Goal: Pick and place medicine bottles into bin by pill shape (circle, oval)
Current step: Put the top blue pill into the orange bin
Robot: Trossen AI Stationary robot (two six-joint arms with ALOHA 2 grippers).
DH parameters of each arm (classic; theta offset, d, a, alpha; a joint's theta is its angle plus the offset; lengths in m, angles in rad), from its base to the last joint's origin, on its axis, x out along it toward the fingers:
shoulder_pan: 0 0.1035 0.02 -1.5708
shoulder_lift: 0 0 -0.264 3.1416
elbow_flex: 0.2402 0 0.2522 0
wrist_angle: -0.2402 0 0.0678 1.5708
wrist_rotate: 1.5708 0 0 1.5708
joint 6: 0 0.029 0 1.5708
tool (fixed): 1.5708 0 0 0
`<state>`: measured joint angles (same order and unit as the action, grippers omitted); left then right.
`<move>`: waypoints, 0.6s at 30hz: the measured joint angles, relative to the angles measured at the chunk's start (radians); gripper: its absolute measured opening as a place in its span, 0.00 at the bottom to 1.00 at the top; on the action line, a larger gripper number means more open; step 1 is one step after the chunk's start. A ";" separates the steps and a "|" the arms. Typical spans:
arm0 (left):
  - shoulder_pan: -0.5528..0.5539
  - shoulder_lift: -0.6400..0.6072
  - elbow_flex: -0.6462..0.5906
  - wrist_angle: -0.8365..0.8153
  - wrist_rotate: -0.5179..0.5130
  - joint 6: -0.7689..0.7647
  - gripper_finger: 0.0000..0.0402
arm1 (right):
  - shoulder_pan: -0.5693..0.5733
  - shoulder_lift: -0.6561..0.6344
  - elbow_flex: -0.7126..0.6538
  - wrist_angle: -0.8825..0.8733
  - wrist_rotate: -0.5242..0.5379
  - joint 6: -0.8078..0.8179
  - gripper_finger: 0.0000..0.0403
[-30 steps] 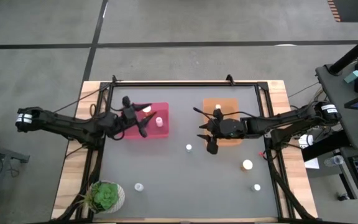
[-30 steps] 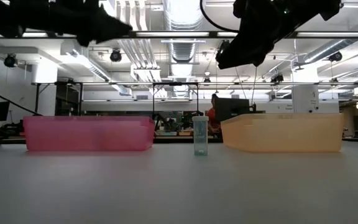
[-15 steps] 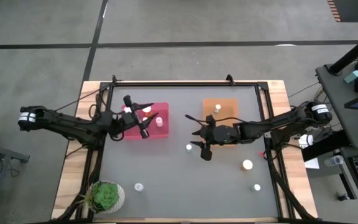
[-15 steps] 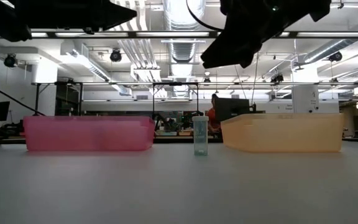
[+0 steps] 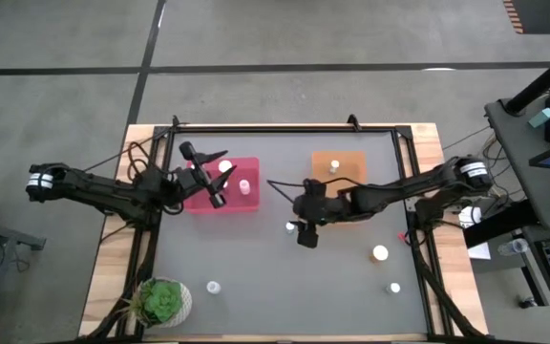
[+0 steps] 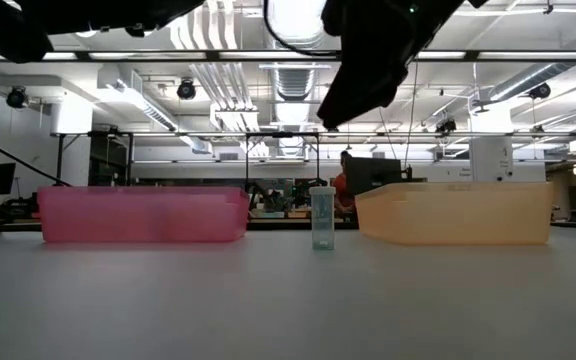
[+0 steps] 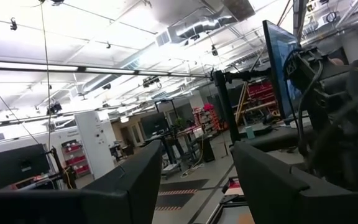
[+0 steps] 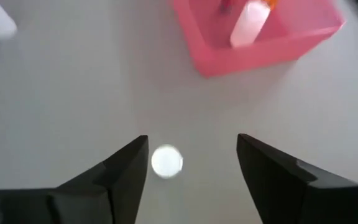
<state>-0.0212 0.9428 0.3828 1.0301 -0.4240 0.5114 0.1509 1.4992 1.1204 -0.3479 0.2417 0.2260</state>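
Observation:
A pale medicine bottle with a white cap [image 5: 290, 226] [image 6: 322, 218] stands upright on the grey table between the two bins. My right gripper [image 5: 304, 232] [image 8: 193, 140] hangs open high above it, tilted down. The cap [image 8: 166, 160] shows between its fingers, far below them. My left gripper [image 5: 215, 178] [image 7: 197, 180] is open over the pink bin [image 5: 252, 204], pointing up into the room with nothing between its fingers. At least three bottles [image 5: 225, 167] [image 5: 244, 186] are in the pink bin and one [image 5: 334, 165] in the orange bin [image 5: 351, 158].
Three more bottles stand on the table: an orange-tinted one [image 5: 380, 253] and a small one [image 5: 394, 287] near the right, one [image 5: 214, 286] near the front left. A potted green plant [image 5: 163, 301] sits at the front left corner. A dark frame runs around the mat.
My right gripper has moved from the orange bin's near edge toward the table's left, to above the bottle in the middle, and tipped further down. My left gripper has stayed over the pink bin and tipped its fingers upward.

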 joint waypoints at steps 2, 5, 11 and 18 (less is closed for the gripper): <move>0.000 0.000 -0.001 0.000 0.000 0.000 0.46 | 0.000 0.037 0.030 -0.046 -0.011 -0.001 0.62; 0.000 -0.001 -0.002 0.000 0.000 -0.001 0.46 | 0.000 0.095 0.072 -0.092 -0.015 -0.008 0.64; 0.000 -0.001 -0.002 0.000 0.000 -0.001 0.46 | 0.000 0.190 0.125 -0.158 -0.017 -0.028 0.64; 0.000 -0.001 -0.003 0.000 0.000 -0.001 0.46 | 0.000 0.235 0.134 -0.141 -0.042 -0.040 0.61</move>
<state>-0.0212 0.9417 0.3801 1.0301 -0.4240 0.5102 0.1509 1.7340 1.2549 -0.4890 0.2000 0.1860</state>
